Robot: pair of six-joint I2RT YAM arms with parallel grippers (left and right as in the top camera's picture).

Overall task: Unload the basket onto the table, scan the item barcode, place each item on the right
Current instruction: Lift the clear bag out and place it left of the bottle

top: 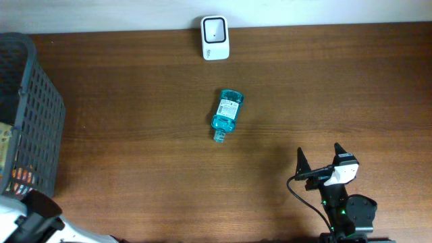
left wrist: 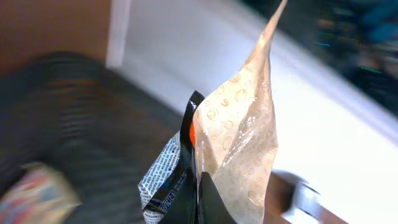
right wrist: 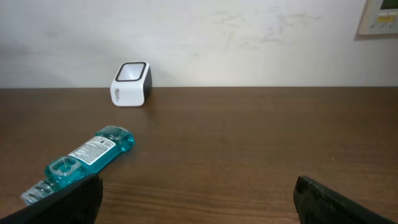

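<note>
In the left wrist view my left gripper [left wrist: 200, 202] is shut on the lower edge of a crinkled snack packet [left wrist: 239, 124], beige with a black and orange printed side, held upright above the dark basket [left wrist: 74, 124]. A teal bottle [top: 226, 113] with a white label lies on its side mid-table, also at the lower left of the right wrist view [right wrist: 84, 158]. The white barcode scanner [top: 215, 38] stands at the table's far edge [right wrist: 131, 83]. My right gripper [top: 319, 154] hovers open and empty near the front right, its jaws wide apart [right wrist: 199, 199].
A dark mesh basket [top: 40, 101] with several packets inside stands at the left edge of the table. The left arm [top: 30, 226] shows only at the lower left corner. A pale wall runs behind the scanner.
</note>
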